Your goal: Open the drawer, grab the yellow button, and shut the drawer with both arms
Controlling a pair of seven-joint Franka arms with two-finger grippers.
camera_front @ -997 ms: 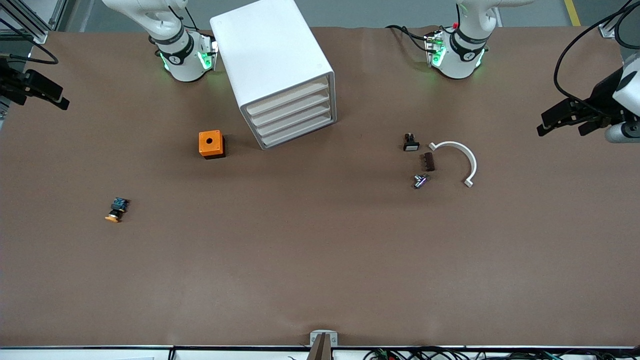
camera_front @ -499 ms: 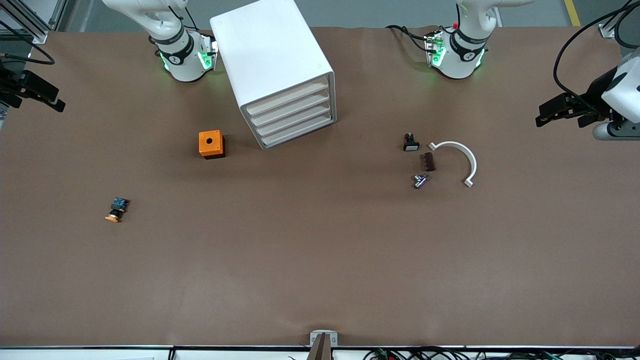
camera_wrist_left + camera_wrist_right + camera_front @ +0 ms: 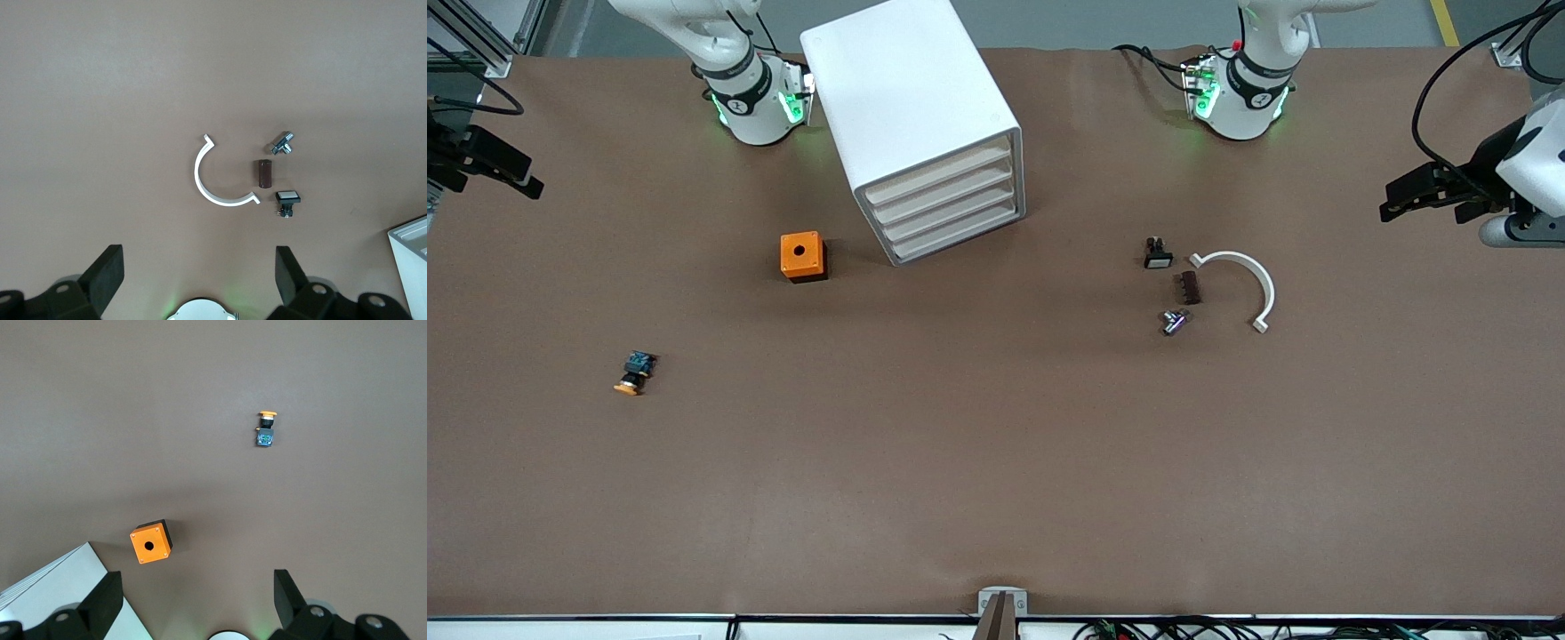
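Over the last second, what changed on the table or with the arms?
The left gripper shifted slightly sideways at the left arm's end of the table, and the right gripper drew back toward the right arm's edge; both are open and empty. Unchanged: the cabinet with its top drawer shut, the button, the orange box, the white curved bracket and the small parts beside it.

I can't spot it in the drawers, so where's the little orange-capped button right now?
The button lies on the bare table toward the right arm's end, nearer the front camera than the orange box and well away from the cabinet.
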